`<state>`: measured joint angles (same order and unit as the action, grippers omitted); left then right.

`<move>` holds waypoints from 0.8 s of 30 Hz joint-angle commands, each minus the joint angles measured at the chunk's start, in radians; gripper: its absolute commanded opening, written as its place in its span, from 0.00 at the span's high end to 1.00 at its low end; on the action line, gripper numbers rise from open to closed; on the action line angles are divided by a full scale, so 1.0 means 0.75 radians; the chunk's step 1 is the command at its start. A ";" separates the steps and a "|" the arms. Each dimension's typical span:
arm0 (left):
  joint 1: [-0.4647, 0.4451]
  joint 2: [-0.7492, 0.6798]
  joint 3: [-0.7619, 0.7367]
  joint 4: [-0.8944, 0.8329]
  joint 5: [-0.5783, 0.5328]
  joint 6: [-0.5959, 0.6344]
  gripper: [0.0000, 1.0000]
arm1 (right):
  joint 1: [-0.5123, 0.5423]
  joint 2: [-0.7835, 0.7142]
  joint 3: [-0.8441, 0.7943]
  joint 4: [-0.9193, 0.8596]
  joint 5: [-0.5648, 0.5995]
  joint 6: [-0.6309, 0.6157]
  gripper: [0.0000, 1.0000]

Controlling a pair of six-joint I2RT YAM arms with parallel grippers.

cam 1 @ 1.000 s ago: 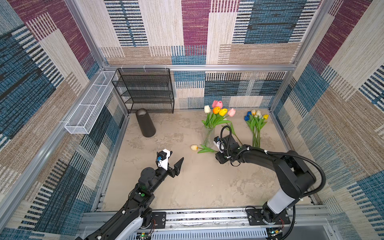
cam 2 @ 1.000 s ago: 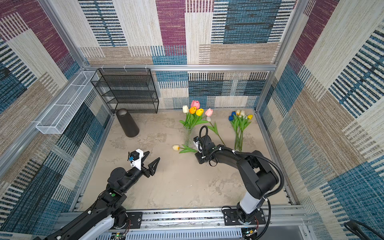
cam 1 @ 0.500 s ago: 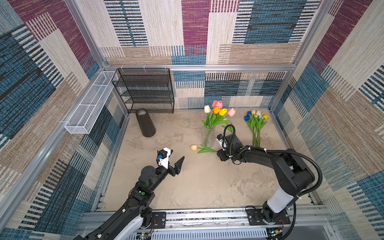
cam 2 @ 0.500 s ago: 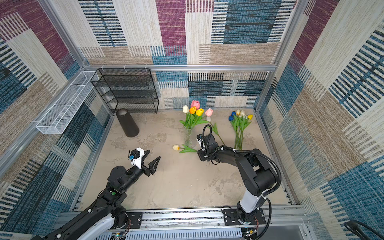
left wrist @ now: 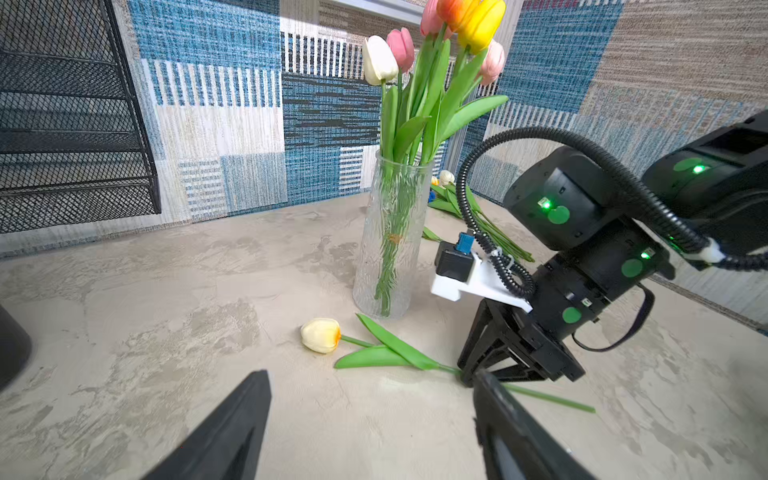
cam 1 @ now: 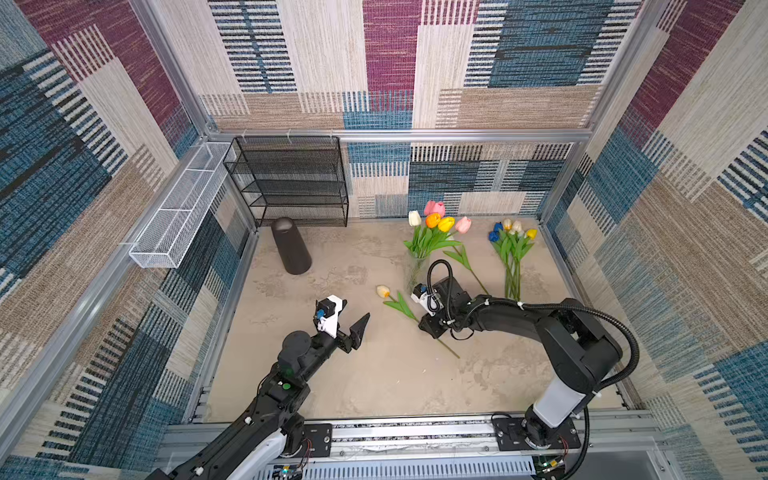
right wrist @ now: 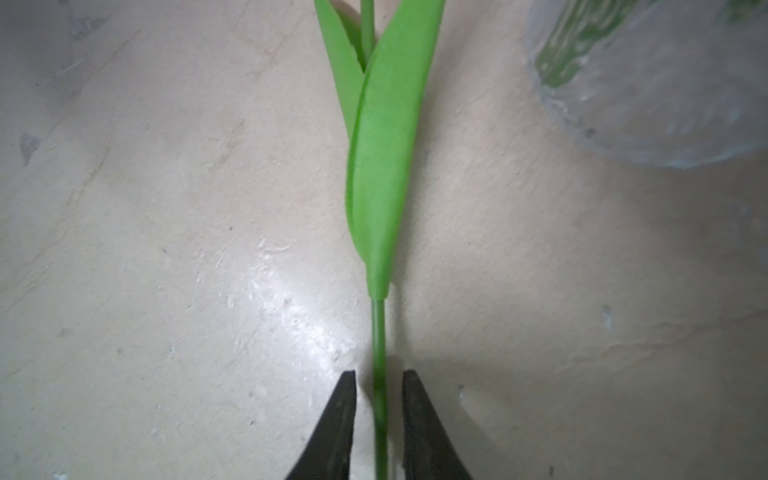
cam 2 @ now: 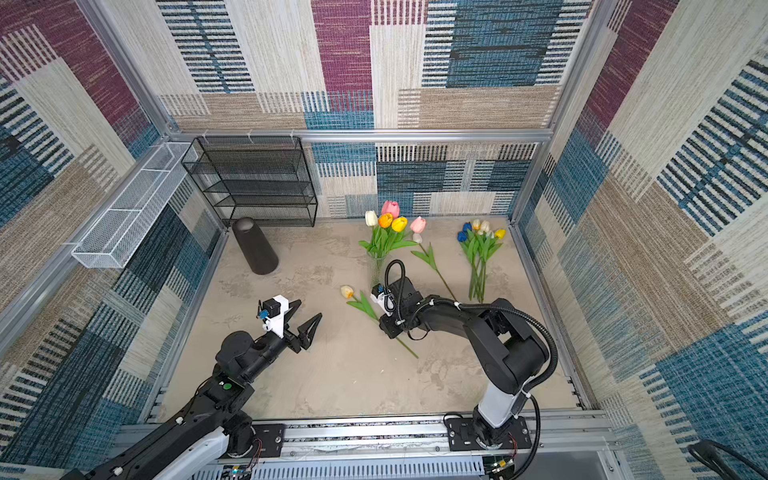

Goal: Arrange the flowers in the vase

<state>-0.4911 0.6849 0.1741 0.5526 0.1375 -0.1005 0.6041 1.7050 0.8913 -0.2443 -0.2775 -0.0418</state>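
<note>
**Right gripper** (right wrist: 379, 374): It is down at the table (cam 1: 374, 386), right of centre in both top views and just below the vase (cam 1: 415, 268). In the right wrist view my two black fingers (right wrist: 336, 436) flank the stem of the cream tulip (cam 1: 399, 306), one on each side. A thin sliver of tabletop shows between each finger and the stem. Finding: the jaws are narrowly parted around the stem and are not pressing on it where the tips show.

**Cream tulip:** It lies flat on the table at centre frame in both top views. The head points to the upper left, and the cut end runs to the lower right past my gripper. The head and both leaves are clear of the fingers. One leaf tip lies close to the foot of the vase; I cannot tell whether they touch.

**Vase:** It is clear ribbed glass, standing upright at upper centre-right. It holds the bunched tulips (cam 1: 432, 232), with white, pink, orange and yellow heads.

**Loose stock:** A single leafy stem (cam 2: 427, 255) lies on the table just right of the vase. The loose bunch (cam 1: 513, 253), with blue, white and yellow heads, lies flat at the upper right, near the right wall and well apart from the vase.

**Left gripper** (cam 2: 308, 311): It is at lower centre-left, clear of every flower. The jaws are spread wide with nothing between them.

**Other items:**
- The black mesh shelf (cam 1: 291, 178) stands against the back wall at the upper left.
- The dark cylinder (cam 1: 291, 245) stands just in front of the shelf.
- The white wire basket (cam 1: 178, 212) hangs on the left wall.
</note>
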 commanded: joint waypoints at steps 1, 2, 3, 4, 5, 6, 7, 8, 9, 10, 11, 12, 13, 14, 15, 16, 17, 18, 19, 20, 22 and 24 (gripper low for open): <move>0.002 -0.012 0.005 0.008 0.003 0.030 0.20 | 0.007 -0.006 0.044 -0.067 -0.138 0.054 0.71; 0.002 -0.016 0.005 0.009 0.001 0.032 0.20 | 0.007 0.003 0.066 -0.071 -0.142 0.063 0.69; 0.002 -0.017 0.005 0.008 -0.001 0.034 0.20 | 0.007 0.015 0.096 -0.076 -0.122 0.082 0.65; 0.002 -0.018 0.007 0.006 -0.001 0.038 0.20 | 0.007 0.026 0.119 -0.084 -0.096 0.093 0.59; 0.002 -0.018 0.010 0.002 -0.003 0.040 0.20 | 0.008 0.041 0.143 -0.091 -0.062 0.104 0.54; 0.002 -0.018 0.011 0.001 -0.002 0.042 0.20 | 0.009 0.054 0.159 -0.093 -0.044 0.109 0.51; 0.002 -0.018 0.013 0.000 -0.001 0.044 0.20 | 0.012 0.062 0.169 -0.096 -0.035 0.106 0.49; 0.004 -0.018 0.013 0.000 0.001 0.044 0.20 | 0.021 0.075 0.173 -0.096 -0.021 0.098 0.49; 0.003 -0.018 0.015 -0.002 0.001 0.044 0.20 | 0.032 0.089 0.177 -0.104 0.005 0.092 0.49; 0.002 -0.019 0.015 -0.003 0.003 0.044 0.20 | 0.040 0.104 0.179 -0.118 0.027 0.089 0.49; 0.003 -0.020 0.015 -0.004 0.001 0.044 0.20 | 0.042 0.121 0.181 -0.132 0.047 0.088 0.49; 0.003 -0.019 0.012 -0.006 0.001 0.044 0.20 | 0.045 0.133 0.179 -0.144 0.061 0.085 0.50; 0.003 -0.019 0.011 -0.007 0.001 0.045 0.20 | 0.049 0.141 0.178 -0.154 0.068 0.081 0.53; 0.004 -0.021 0.011 -0.007 0.001 0.046 0.20 | 0.052 0.145 0.174 -0.162 0.072 0.078 0.57; 0.004 -0.018 0.011 -0.007 0.000 0.046 0.20 | 0.060 0.148 0.174 -0.172 0.087 0.076 0.61; 0.004 -0.019 0.011 -0.010 0.001 0.048 0.20 | 0.067 0.151 0.176 -0.185 0.106 0.075 0.65; 0.004 -0.018 0.013 -0.012 0.001 0.048 0.20 | 0.076 0.156 0.182 -0.206 0.127 0.072 0.69; 0.004 -0.018 0.015 -0.013 0.001 0.048 0.20 | 0.083 0.158 0.187 -0.225 0.146 0.074 0.74; 0.004 -0.018 0.015 -0.013 0.000 0.050 0.20 | 0.088 0.155 0.192 -0.245 0.163 0.076 0.82; 0.004 -0.019 0.017 -0.013 -0.001 0.052 0.20 | 0.091 0.152 0.199 -0.262 0.174 0.078 0.89; 0.004 -0.016 0.019 -0.012 -0.010 0.055 0.19 | 0.096 0.153 0.225 -0.301 0.193 0.082 0.98; 0.005 -0.008 0.019 -0.006 -0.017 0.060 0.19 | 0.098 0.150 0.257 -0.330 0.204 0.086 1.00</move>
<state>-0.4885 0.6739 0.1806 0.5407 0.1364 -0.0826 0.6746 1.8141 1.0637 -0.3943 -0.1734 0.0177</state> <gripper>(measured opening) 0.808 0.056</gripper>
